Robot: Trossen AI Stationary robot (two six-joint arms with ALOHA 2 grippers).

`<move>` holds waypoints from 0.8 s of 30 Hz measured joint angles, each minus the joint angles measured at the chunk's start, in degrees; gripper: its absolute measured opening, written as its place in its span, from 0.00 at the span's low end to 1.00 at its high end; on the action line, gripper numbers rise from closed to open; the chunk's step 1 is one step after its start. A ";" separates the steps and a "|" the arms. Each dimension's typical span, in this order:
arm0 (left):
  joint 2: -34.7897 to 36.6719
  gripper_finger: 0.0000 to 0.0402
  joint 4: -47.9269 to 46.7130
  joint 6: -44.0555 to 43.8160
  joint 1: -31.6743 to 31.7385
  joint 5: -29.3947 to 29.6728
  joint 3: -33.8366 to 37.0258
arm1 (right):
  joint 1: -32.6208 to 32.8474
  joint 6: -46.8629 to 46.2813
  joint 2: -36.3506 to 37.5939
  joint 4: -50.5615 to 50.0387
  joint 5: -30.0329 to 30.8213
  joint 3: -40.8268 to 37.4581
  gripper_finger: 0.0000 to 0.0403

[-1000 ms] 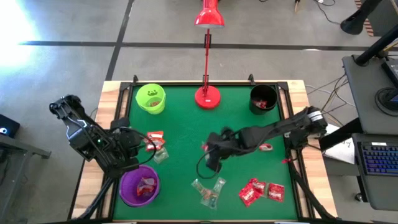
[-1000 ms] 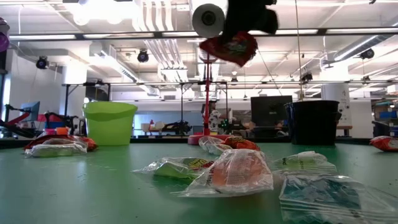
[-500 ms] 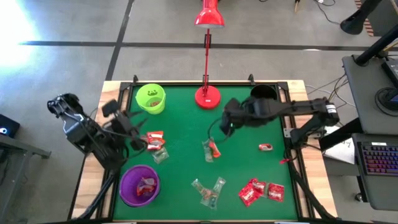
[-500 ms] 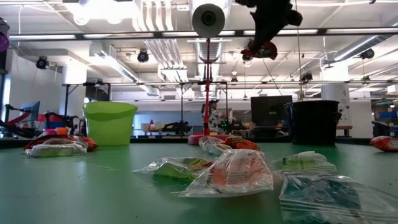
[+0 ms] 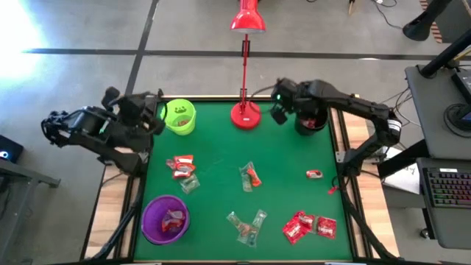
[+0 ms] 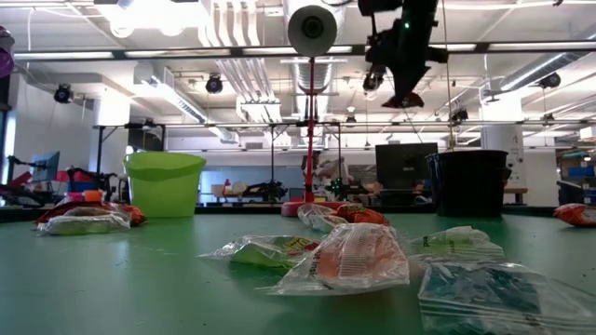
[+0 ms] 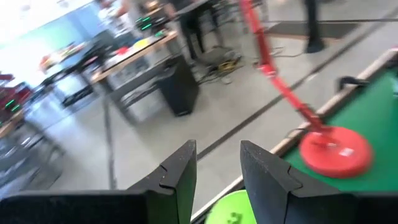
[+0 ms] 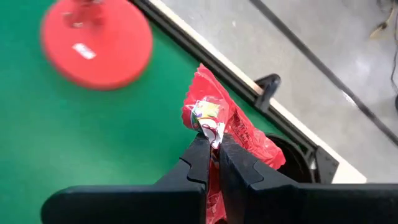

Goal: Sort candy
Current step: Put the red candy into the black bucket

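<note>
Since a second ago, the right hand (image 5: 280,112) is carrying its red candy (image 8: 219,127) from mid-desk toward the black cup (image 5: 312,116) at the far right corner, while the left hand (image 5: 144,118) is pulling away from the purple cup (image 5: 165,218) to the far left edge by the lime-green cup (image 5: 178,116). From above, the right hand is hanging just short of the black cup, near the red lamp (image 5: 246,114); it should be travelling further over the cup before releasing. At desk level, it is hanging high above the cup's rim, so lowering first would be steadying the drop. Left wrist: fingers (image 7: 179,177) are standing apart, empty. Right wrist: fingers (image 8: 200,162) are pinching the wrapper shut, the cup's mouth lying just beyond.
</note>
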State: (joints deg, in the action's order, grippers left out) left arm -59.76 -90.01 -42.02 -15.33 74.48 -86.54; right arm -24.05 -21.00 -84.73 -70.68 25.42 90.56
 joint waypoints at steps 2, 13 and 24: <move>0.40 0.27 0.49 -0.03 3.18 0.08 0.00 | -3.33 2.26 0.00 0.36 -1.01 0.00 0.03; 0.41 0.27 6.50 -2.01 13.82 8.98 0.04 | -15.83 13.95 -0.02 7.02 -2.05 0.00 0.03; 0.50 0.27 10.77 -2.47 24.11 12.99 0.04 | -22.67 19.23 -0.13 17.58 -3.55 0.00 0.03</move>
State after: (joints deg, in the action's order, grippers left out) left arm -59.26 -79.24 -44.49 8.79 87.46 -86.50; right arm -46.72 -1.76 -84.86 -53.10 21.87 90.56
